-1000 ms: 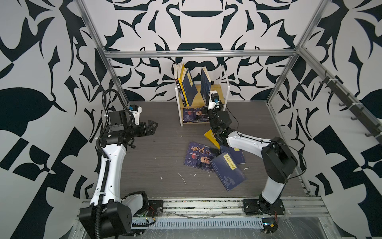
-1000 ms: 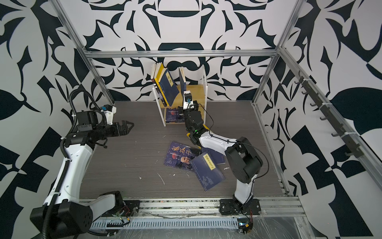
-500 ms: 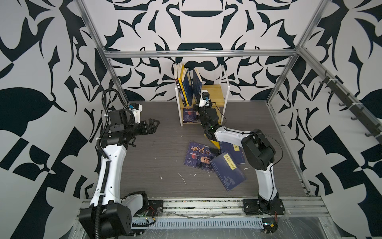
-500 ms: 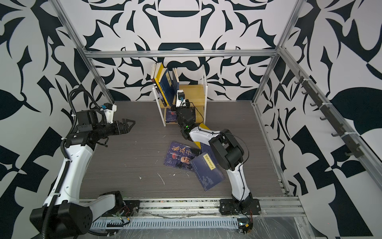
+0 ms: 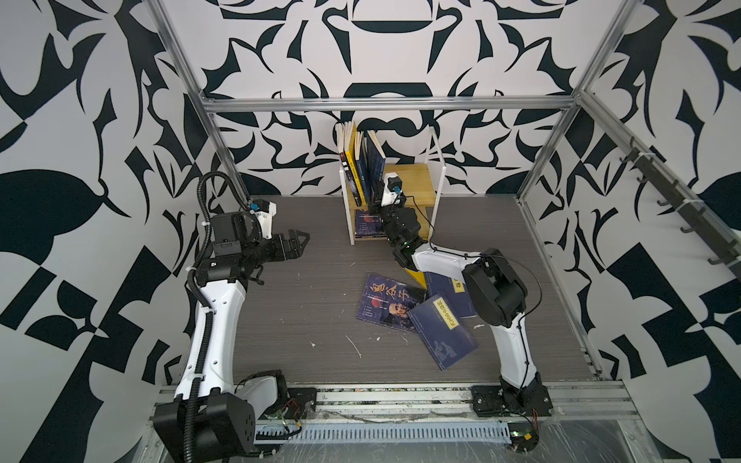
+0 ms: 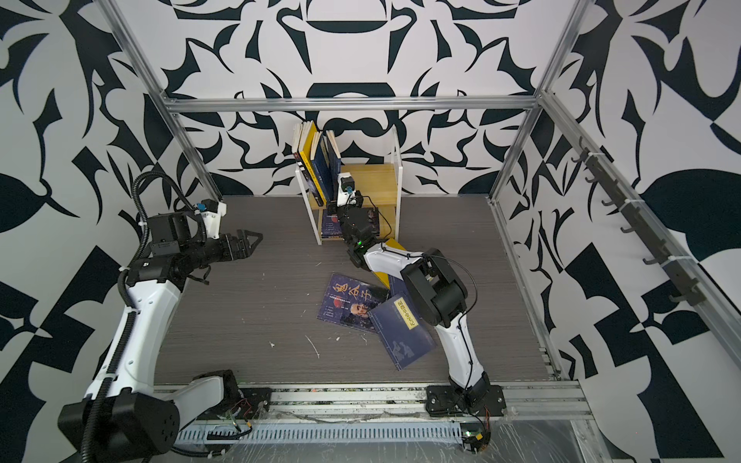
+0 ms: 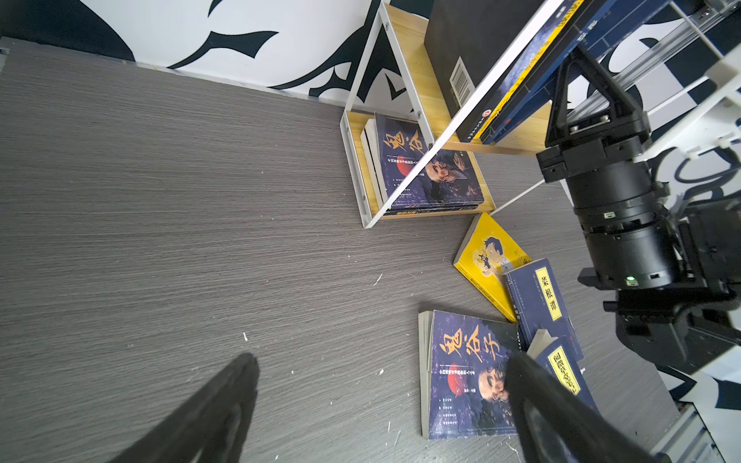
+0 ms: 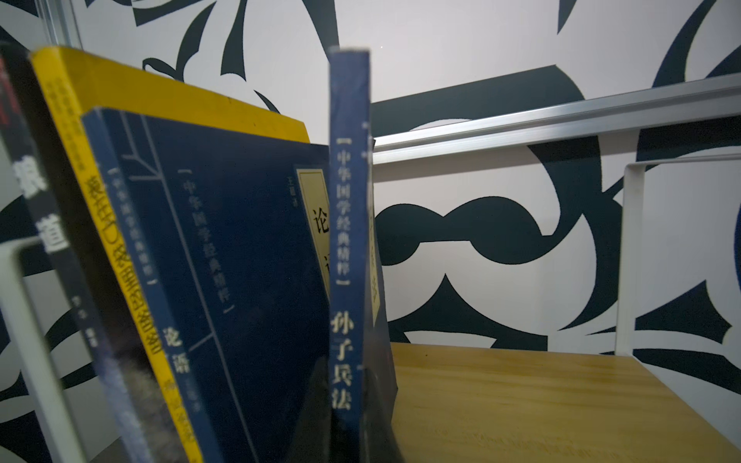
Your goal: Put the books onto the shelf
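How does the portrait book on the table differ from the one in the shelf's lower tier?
Place: the table copy lies out on the table; the shelf copy lies in the lower tier of the shelf. Stacking: the table copy's corner is under a navy yellow-strip book; the shelf copy rests atop another book. Both lie flat, cover up, same design.

Both top views: high at the front, looking steeply down over the whole bench, coverage nearly identical; left wrist view: oblique across the bench toward the shelf, mid-range. Right wrist view: close against books on the upper board; shelf common to all.
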Tool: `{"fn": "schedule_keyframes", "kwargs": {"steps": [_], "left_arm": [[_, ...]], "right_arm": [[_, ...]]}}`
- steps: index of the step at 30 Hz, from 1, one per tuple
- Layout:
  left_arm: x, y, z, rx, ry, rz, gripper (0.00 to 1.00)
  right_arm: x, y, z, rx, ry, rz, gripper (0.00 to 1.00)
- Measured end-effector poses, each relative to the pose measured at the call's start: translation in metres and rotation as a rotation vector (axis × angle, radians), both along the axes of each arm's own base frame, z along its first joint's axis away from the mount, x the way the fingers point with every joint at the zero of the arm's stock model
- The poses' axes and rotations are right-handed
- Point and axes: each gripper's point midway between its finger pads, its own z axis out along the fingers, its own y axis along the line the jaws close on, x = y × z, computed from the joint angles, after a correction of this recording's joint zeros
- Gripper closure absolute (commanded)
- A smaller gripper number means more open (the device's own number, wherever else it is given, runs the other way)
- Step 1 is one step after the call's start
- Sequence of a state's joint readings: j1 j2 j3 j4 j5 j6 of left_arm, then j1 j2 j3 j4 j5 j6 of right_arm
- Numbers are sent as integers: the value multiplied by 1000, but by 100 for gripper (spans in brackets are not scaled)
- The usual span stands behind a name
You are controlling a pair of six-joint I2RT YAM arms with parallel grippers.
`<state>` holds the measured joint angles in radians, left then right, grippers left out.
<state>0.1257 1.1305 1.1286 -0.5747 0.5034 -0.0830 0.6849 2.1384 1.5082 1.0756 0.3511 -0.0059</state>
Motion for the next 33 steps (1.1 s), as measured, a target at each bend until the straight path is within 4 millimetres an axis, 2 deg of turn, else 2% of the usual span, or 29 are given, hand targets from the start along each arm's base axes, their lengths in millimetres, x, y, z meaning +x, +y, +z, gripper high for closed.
{"fn": "schedule_keyframes", "kwargs": {"steps": [4, 9, 13, 23, 29, 33], "left_arm": [[0, 0, -3, -2, 5, -1, 0], [0, 0, -2, -2, 1, -2, 0], [1, 0, -2, -2, -1, -1, 0], [1, 1, -2, -4, -1, 1, 0], [1, 1, -2, -8, 0, 2, 0], [1, 3, -2, -10, -1, 7, 0]], "right_arm": [[-1, 3, 0, -7, -3, 19, 100], [-2, 7, 0, -22, -8, 39, 88], [-5, 12, -2, -42, -12, 64, 83], [-13, 19, -37, -139, 52, 110, 75], [-35, 12, -55, -204, 97, 151, 71], [-58, 2, -56, -237, 106, 183, 74]]}}
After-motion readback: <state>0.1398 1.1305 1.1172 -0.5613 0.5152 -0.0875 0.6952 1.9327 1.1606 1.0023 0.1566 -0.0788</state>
